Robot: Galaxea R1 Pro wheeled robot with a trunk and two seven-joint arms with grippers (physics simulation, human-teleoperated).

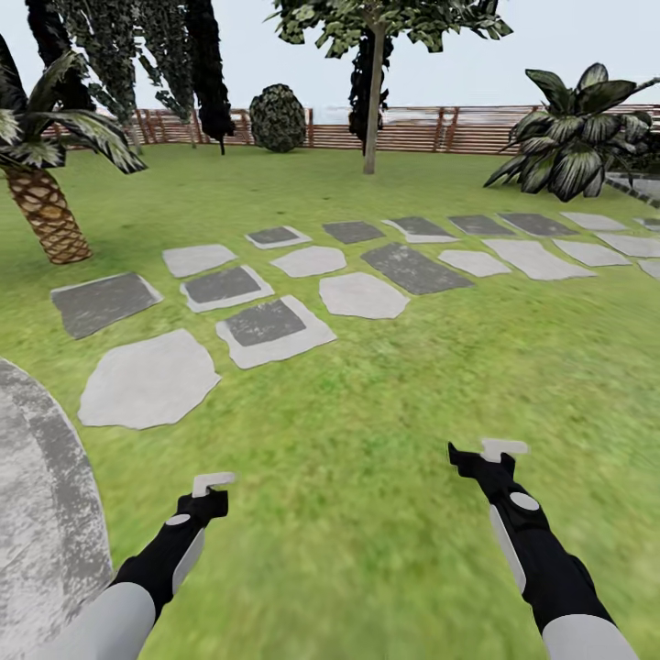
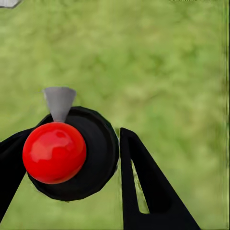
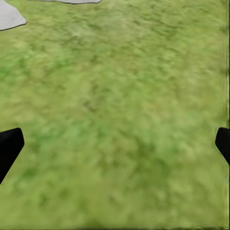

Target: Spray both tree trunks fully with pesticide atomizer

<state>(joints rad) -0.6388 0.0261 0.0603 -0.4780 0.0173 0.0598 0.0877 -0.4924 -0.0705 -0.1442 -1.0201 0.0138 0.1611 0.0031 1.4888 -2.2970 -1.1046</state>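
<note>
The left pincer [image 2: 72, 158] is closed around the pesticide atomizer [image 2: 72, 153]: in the left wrist view a black round body with a glossy red ball on it and a grey cone-shaped nozzle sits between the two black fingers [image 2: 143, 187], touching both. What the atomizer holds inside cannot be made out, and its lower part is hidden behind the red ball and the fingers. In the head view the left pincer [image 1: 213, 484] hangs low over the lawn [image 1: 367, 431], but there the atomizer is too small and too covered to tell.

The right pincer [image 3: 115, 143] is spread wide with nothing in it; only its two black fingertips [image 3: 9, 146] show at the edges of the right wrist view, cut off, over blurry grass. In the head view it [image 1: 495, 451] hovers over the lawn, well apart from the left one.

Ahead lie grey stepping stones [image 1: 362, 295]. Beyond them a tree [image 1: 371, 92] stands near the wooden fence [image 1: 412, 128], its top cut off. A palm [image 1: 41, 211] stands at the left edge, a broad-leaved bush [image 1: 573, 137] at the right.
</note>
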